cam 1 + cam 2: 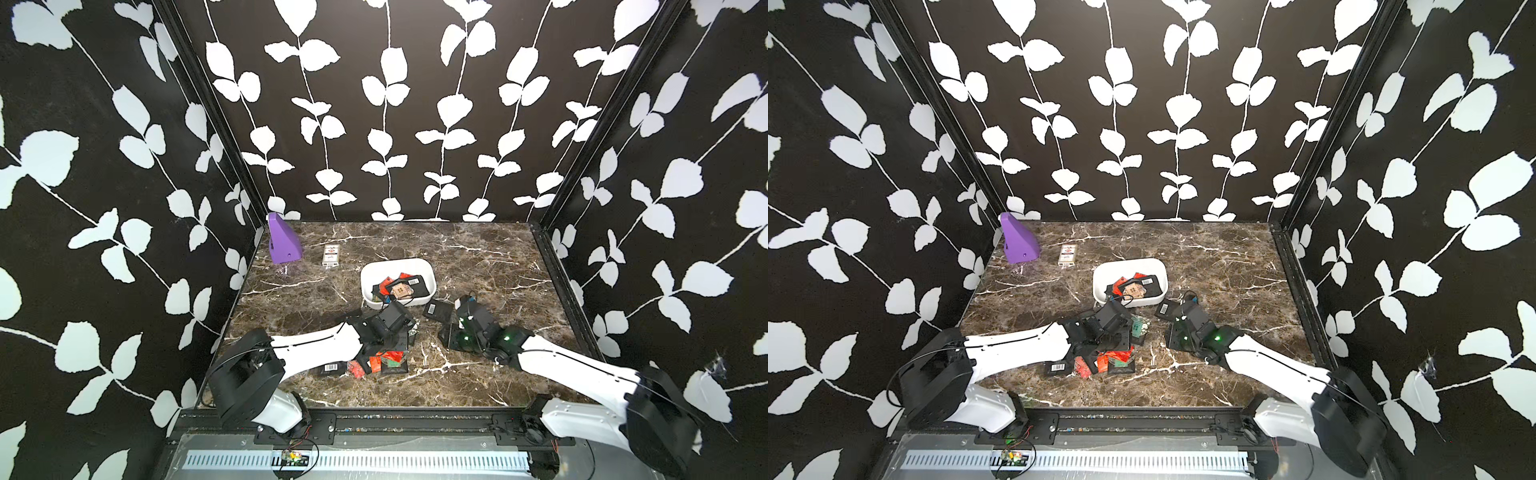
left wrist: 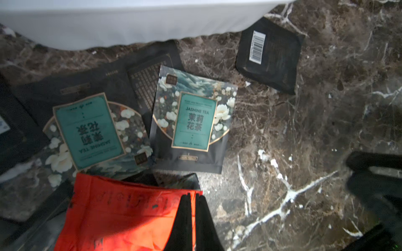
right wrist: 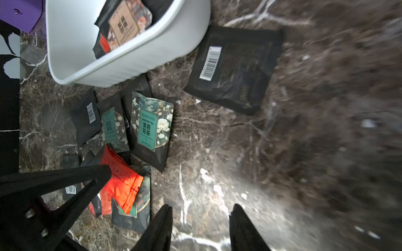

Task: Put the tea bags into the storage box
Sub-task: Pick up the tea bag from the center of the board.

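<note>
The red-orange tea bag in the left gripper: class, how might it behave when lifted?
Probably floppy: the red-orange tea bag looks creased and is pinched at one edge by the left gripper. Likely light: thin, flat.

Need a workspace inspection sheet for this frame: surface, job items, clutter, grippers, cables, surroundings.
surface: marble tabletop, some white flecks.
job's things: box holds several tea bags; loose pile in front; one black tea bag beside box.
clutter: purple wedge, white packet, both apart from box.
grippers: left gripper shut on red tea bag; right gripper open, empty.
cables: thin loop at left arm's base.
surroundings: leaf-print walls.
</note>
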`<control>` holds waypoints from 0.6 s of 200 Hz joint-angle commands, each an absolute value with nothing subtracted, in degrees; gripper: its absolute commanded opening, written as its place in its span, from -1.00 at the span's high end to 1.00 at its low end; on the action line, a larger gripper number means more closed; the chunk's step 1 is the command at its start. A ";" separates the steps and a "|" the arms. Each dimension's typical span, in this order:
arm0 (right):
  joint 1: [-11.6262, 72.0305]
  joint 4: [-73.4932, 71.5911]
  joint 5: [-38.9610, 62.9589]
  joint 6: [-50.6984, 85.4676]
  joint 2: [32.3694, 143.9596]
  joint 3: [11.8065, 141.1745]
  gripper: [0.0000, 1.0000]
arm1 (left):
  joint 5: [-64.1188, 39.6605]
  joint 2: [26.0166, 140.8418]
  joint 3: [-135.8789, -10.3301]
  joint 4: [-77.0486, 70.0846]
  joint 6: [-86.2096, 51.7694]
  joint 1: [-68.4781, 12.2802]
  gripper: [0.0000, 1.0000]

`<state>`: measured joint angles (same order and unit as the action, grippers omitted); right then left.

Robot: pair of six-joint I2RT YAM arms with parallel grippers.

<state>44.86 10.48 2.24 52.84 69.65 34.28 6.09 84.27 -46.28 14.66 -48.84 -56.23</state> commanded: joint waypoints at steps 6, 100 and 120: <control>45.78 -3.93 3.15 56.81 74.52 32.40 0.09 | 6.81 85.97 -47.88 12.71 -47.18 -55.74 1.00; 46.20 -9.69 3.61 56.25 86.43 37.31 0.10 | 7.04 90.50 -48.21 11.10 -46.16 -53.66 1.00; 46.22 -10.28 3.08 56.24 87.58 37.50 0.11 | 6.63 91.44 -48.12 10.58 -46.40 -53.37 1.00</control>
<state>45.82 -7.75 3.70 56.18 86.46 35.40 6.48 90.45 -47.72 11.73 -46.89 -53.82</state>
